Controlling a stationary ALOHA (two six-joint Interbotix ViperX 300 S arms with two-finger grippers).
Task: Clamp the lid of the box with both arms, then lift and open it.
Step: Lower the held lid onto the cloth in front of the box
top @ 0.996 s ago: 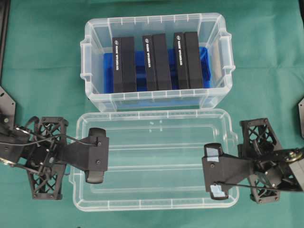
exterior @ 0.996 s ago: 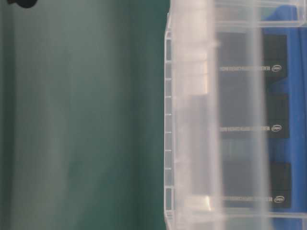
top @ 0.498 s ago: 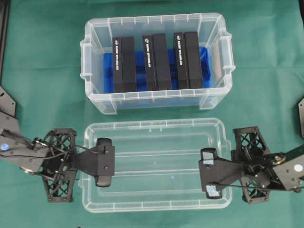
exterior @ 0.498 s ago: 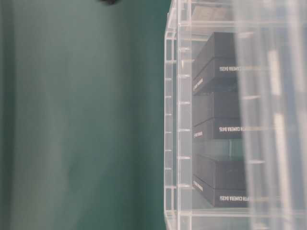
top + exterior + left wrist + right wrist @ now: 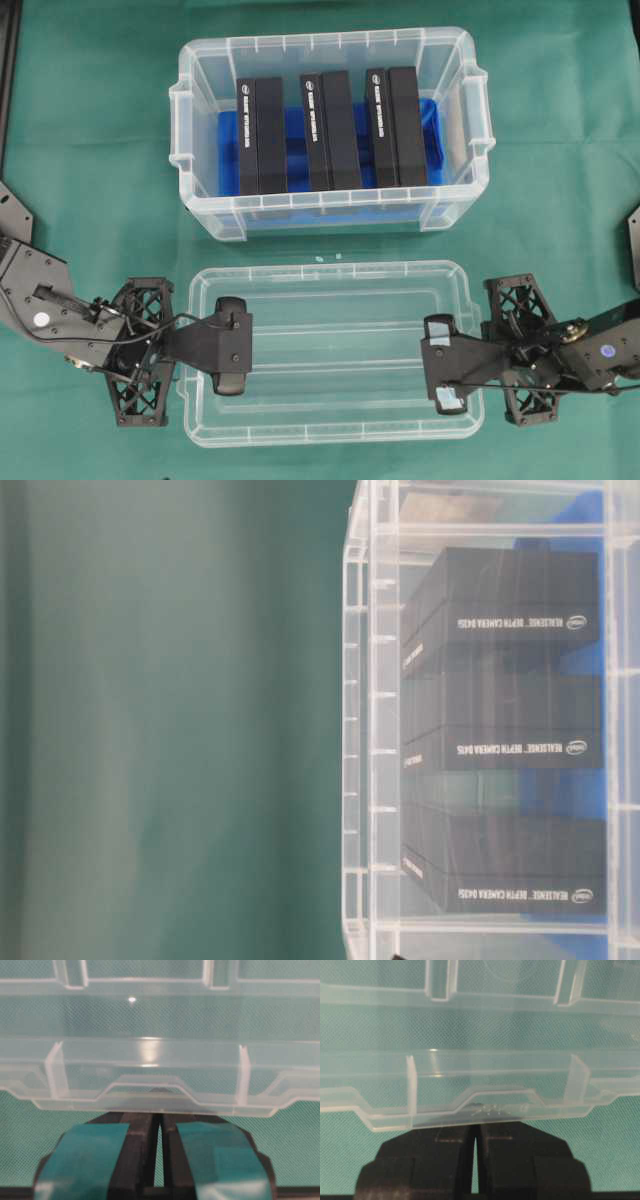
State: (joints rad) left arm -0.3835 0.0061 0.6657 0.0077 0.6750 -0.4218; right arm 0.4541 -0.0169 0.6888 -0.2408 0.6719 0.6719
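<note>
The clear ribbed lid (image 5: 330, 350) lies level in front of the box (image 5: 200, 62), apart from it. My left gripper (image 5: 230, 346) is shut on the lid's left end, and my right gripper (image 5: 443, 365) is shut on its right end. In the left wrist view the teal-taped fingers (image 5: 100, 1155) of the left gripper (image 5: 157, 1116) close under the lid's (image 5: 150, 1060) end tab. The right wrist view has the right gripper (image 5: 476, 1127) closed at the lid's (image 5: 485, 1075) other tab. The open box (image 5: 365, 730) holds black packs (image 5: 325, 130) on a blue liner (image 5: 295, 150). Whether the lid touches the cloth I cannot tell.
Green cloth (image 5: 90, 150) covers the table all round. Black fixtures sit at the left edge (image 5: 12, 215) and right edge (image 5: 634, 240). A narrow strip of cloth separates the box's front wall from the lid's far rim.
The lid has gone down with both grippers still shut on it; it looks smaller from overhead and has dropped out of the table-level view. Both arms have moved mainly downward, with little sideways movement.
</note>
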